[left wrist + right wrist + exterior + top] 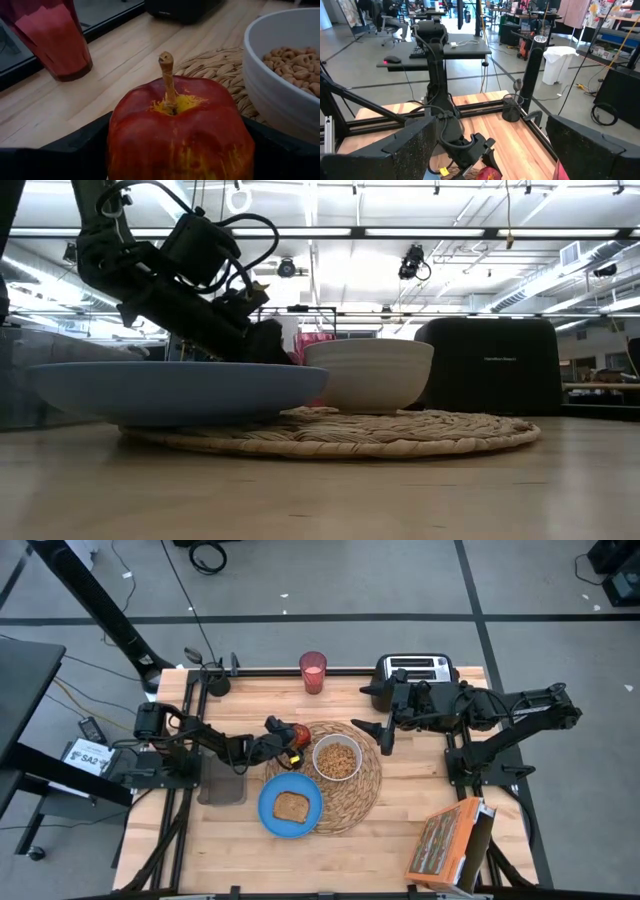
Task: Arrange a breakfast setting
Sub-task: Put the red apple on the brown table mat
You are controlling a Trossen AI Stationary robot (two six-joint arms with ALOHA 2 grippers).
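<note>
Placemat (362, 790) down on counter (400, 830); bowl (337, 758) and plate (290, 807) with toast (291, 806) set on it. Apple (180, 132) pinched in left pincer (281, 740) at mat edge, unreleased. Right pincer (386, 736) spread, idle near toaster (415, 668). Cup (313, 671) apart; spoon unseen.

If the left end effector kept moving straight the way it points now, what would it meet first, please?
Holding the apple, the left end effector points right, toward the bowl; that would probably be met first, though height is unclear.

Blue plate (170, 390) and white bowl (368, 374) on placemat (400, 432)
</note>
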